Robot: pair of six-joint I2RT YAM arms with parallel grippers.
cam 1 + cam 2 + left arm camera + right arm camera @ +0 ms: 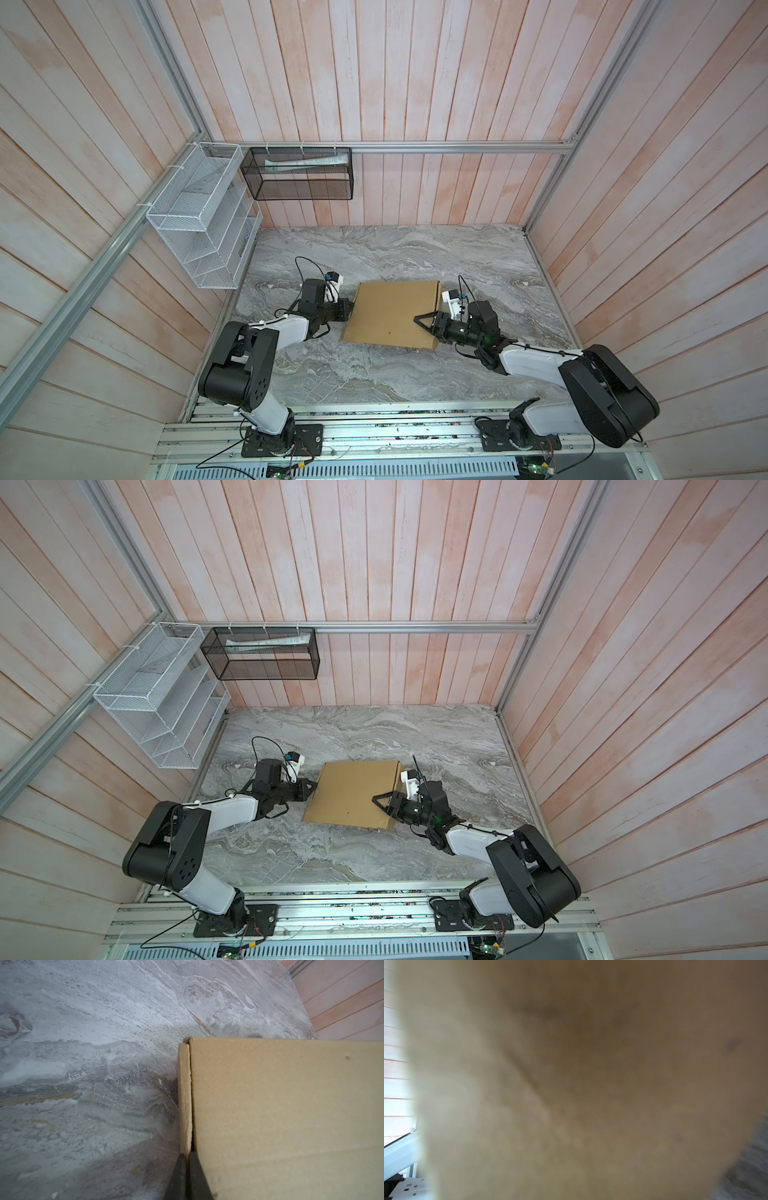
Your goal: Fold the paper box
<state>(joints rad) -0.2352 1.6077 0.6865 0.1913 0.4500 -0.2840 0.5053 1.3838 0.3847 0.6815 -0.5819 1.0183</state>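
The paper box (390,311) (353,791) lies with its lid down, a shallow tan cardboard mailer in the middle of the marble table (374,249). My left gripper (348,312) (311,789) meets the box's left edge. In the left wrist view its tips (188,1154) sit almost together at the seam between side wall and lid (280,1115), with nothing seen between them. My right gripper (422,322) (380,801) reaches over the box's right end. One black triangular finger (426,321) lies on the lid and the other is hidden. Blurred cardboard (571,1084) fills the right wrist view.
A white wire rack (203,216) hangs on the left wall. Beside it on the back wall hangs a black mesh basket (299,174) holding a tube. Plank walls close in three sides of the table. An aluminium rail (374,432) with both arm bases runs along the front.
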